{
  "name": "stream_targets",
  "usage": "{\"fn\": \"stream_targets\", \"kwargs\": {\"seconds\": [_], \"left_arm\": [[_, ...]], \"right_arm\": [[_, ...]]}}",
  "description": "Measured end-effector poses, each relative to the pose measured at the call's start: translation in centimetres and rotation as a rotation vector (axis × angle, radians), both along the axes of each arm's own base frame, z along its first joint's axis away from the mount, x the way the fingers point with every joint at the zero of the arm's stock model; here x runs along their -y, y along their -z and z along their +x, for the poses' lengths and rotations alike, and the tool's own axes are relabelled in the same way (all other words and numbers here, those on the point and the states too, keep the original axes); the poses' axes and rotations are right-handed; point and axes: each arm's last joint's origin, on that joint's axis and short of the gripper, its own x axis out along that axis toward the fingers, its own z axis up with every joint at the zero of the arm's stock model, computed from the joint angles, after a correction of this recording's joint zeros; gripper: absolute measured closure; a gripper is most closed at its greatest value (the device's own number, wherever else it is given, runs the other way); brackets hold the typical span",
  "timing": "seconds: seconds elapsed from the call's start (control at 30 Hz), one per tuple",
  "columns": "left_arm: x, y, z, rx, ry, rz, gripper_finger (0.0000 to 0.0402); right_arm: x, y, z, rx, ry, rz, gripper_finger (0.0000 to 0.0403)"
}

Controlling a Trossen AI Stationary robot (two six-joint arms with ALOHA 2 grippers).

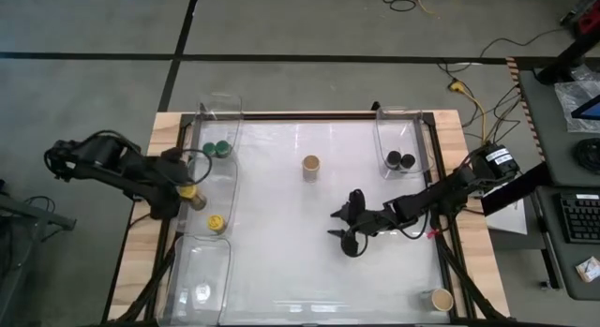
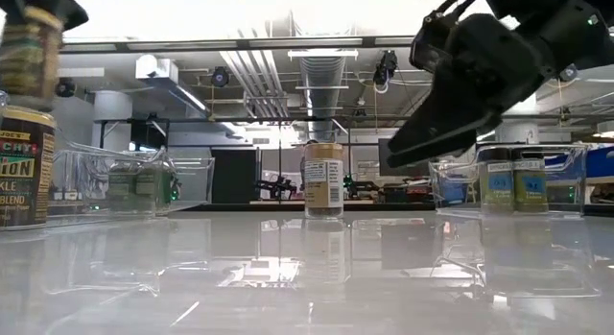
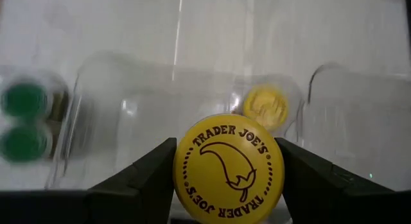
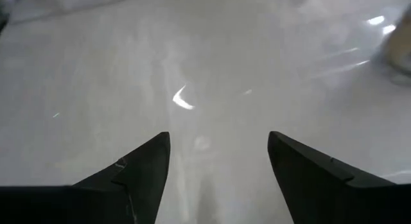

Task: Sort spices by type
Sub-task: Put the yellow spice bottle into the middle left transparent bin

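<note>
- The table (image 1: 309,271) carries clear bins along its left and right edges, one per lid colour.
- The right gripper (image 1: 345,226) hovers mid-table, fingers spread and empty, likely heading for the tan-lidded jar (image 1: 311,166) standing alone toward the far edge.
- The left gripper (image 1: 187,191) pinches a yellow-lidded jar (image 3: 229,167) above the left-edge bin (image 1: 223,191) holding its yellow twin (image 1: 217,221), apparently to drop it there.

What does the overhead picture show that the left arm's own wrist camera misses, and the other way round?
Only the overhead view shows the right end effector open above bare table, the tan-lidded jar mid-table, another tan-lidded jar near a corner, and two black-lidded jars in a clear bin.

Only the wrist view shows the printed logo on the yellow lid the left end effector grips.

Both show that gripped jar, the second yellow-lidded jar in its bin, and the two green-lidded jars.
</note>
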Motion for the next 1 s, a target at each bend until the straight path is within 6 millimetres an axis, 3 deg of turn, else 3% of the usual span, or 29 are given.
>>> {"fn": "stream_targets", "kwargs": {"seconds": [0.13, 0.33, 0.67, 1.0], "left_arm": [[-0.2, 0.6, -0.7, -0.003, -0.039, -0.015, 0.0188], [-0.3, 3.1, -1.0, -0.06, -0.086, -0.031, 0.0188], [0.4, 7.1, 0.3, -0.087, -0.089, -0.094, 0.0188], [1.1, 7.7, 0.8, -0.062, -0.085, -0.133, 0.0188]], "right_arm": [[0.2, -0.2, 0.1, 0.024, 0.059, -0.038, 0.016], [0.3, -0.3, 0.1, 0.047, 0.14, -0.025, 0.0168], [0.4, -0.3, 0.1, 0.072, 0.225, 0.085, 0.0161], [0.4, -0.3, 0.1, 0.078, 0.246, 0.118, 0.0172]]}}
